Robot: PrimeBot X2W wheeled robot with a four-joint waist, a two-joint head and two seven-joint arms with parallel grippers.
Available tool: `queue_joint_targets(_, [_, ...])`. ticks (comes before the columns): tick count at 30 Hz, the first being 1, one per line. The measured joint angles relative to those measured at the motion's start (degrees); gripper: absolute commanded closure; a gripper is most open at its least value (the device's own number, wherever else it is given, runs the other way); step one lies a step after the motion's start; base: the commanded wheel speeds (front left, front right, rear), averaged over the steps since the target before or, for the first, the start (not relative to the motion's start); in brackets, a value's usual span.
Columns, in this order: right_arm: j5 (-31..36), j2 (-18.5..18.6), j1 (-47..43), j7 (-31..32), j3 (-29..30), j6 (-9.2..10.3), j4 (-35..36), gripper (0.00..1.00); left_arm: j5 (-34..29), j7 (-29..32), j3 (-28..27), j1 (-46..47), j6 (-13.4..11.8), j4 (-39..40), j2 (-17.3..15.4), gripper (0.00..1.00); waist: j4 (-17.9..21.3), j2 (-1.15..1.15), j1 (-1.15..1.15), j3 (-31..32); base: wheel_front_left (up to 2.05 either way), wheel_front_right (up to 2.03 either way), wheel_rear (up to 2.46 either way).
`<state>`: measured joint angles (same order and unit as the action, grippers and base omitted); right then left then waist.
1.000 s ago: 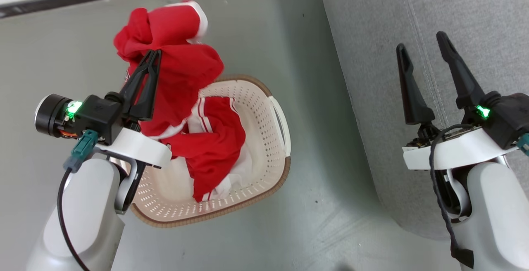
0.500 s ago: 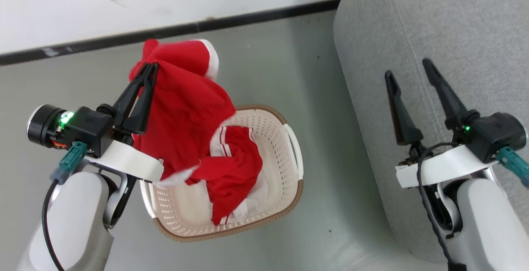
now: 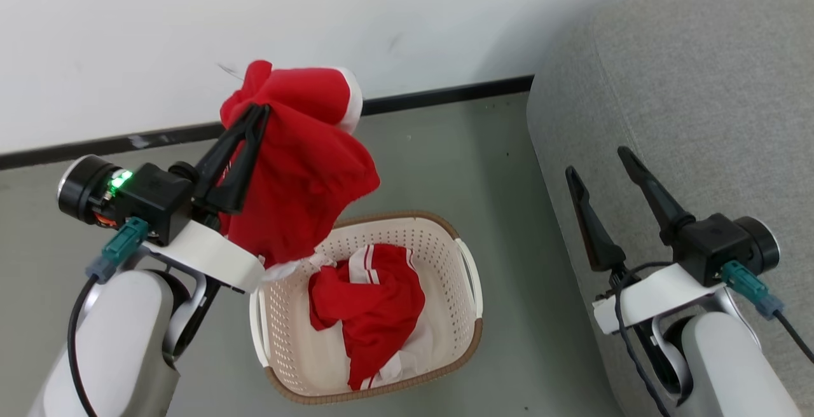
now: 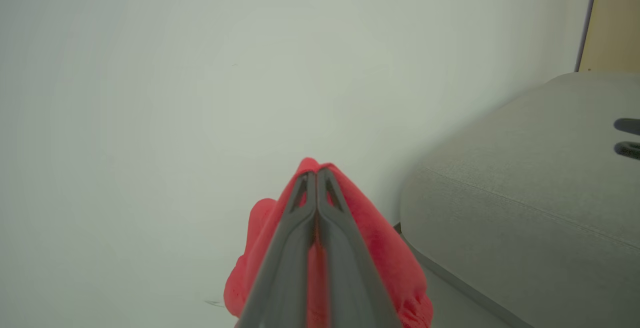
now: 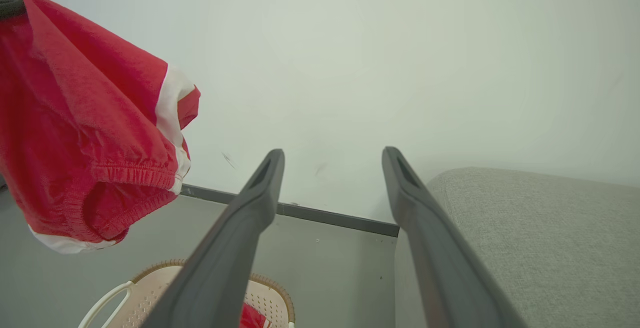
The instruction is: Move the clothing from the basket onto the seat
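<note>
Clothing (image 3: 305,175), one red piece, hangs bunched from my left gripper (image 3: 256,112), whose fingers pinch tight on it, lifted above the basket (image 3: 467,341). A second red piece (image 3: 375,309) lies crumpled inside that basket. The seat (image 3: 699,86) lies off to the right of my load, past the basket; my right gripper (image 3: 596,159), spread wide and empty, hovers at its edge, nearer.

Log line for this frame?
left gripper: shut on red garment, held aloft | right gripper: open, empty | second garment: in basket
</note>
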<state>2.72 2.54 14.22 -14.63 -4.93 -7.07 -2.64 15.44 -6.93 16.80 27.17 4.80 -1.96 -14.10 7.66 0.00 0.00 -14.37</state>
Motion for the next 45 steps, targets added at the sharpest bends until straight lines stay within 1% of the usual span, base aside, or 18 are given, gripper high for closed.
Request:
queue_joint_targets(3, [0.1,0.5,-1.2,0.0,-0.4,0.0,-0.6,0.0,0.7,1.4,0.5,-1.0,0.4,0.8,0.0,1.0,-0.4,0.0,0.0,1.9,0.0,0.0,0.0])
queue_joint_targets(8, [0.0,1.5,-2.9,0.0,-1.4,0.0,-1.6,0.0,1.8,3.3,0.7,-2.3,0.5,1.8,-0.2,1.0,-1.0,0.0,0.0,4.9,0.0,0.0,0.0])
queue_joint_targets(12, [-1.5,2.1,-3.6,0.0,-3.9,0.0,-2.0,0.0,2.2,4.4,1.3,-3.3,0.5,3.1,-0.3,1.0,-1.5,0.0,0.0,7.1,0.0,0.0,0.0])
queue_joint_targets(15, [-2.9,3.1,-3.6,0.0,-7.2,0.0,-2.4,0.0,2.4,5.2,2.3,-3.9,0.6,4.1,-0.1,1.0,-1.9,0.0,0.0,8.7,0.0,0.0,0.0])
queue_joint_targets(21, [-4.2,6.8,-3.6,0.0,-15.9,-0.01,-4.2,0.0,3.2,6.9,4.1,-4.4,1.0,5.8,0.9,1.0,-2.7,0.0,0.0,11.6,0.0,0.0,0.0])
queue_joint_targets(25, [-4.2,9.6,-3.4,0.0,-20.4,-0.01,-5.7,0.0,3.3,8.2,5.1,-4.4,1.0,6.9,1.1,1.0,-3.3,0.0,0.0,13.3,0.0,0.0,0.0])
queue_joint_targets(30, [-3.9,11.8,-1.8,0.0,-25.7,-0.01,-7.2,0.0,3.7,9.6,6.3,-4.4,1.4,8.6,1.6,1.0,-4.0,0.0,0.0,15.0,0.0,0.0,0.0])
queue_joint_targets(32, [-4.3,11.8,-1.0,0.0,-27.7,-0.01,-7.4,0.0,3.7,10.5,6.6,-4.4,1.4,9.0,1.6,1.0,-4.3,0.0,0.0,15.6,0.0,0.0,0.0])
queue_joint_targets(34, [-5.8,11.2,0.0,0.0,-31.1,-0.01,-7.7,0.0,3.8,11.5,7.4,-4.4,1.4,9.8,1.8,1.0,-4.8,0.0,0.0,16.2,0.0,0.0,0.0])
queue_joint_targets(38, [-7.4,9.9,0.6,0.0,-34.7,-0.01,-8.7,0.0,4.2,12.7,8.4,-4.4,1.4,10.8,2.4,1.0,-5.5,0.0,0.0,16.9,0.0,0.0,0.0])
queue_joint_targets(41, [-7.4,9.5,1.4,0.0,-35.4,-0.01,-9.1,0.0,4.2,13.6,9.0,-4.4,1.4,11.7,2.6,1.0,-6.0,0.0,0.0,17.2,0.0,0.0,0.0])
queue_joint_targets(45, [-5.2,9.7,5.0,0.0,-35.1,-0.01,-9.2,0.0,4.4,14.6,9.7,-4.4,1.4,12.8,2.9,1.0,-6.7,0.0,0.0,17.5,0.0,0.0,0.0])
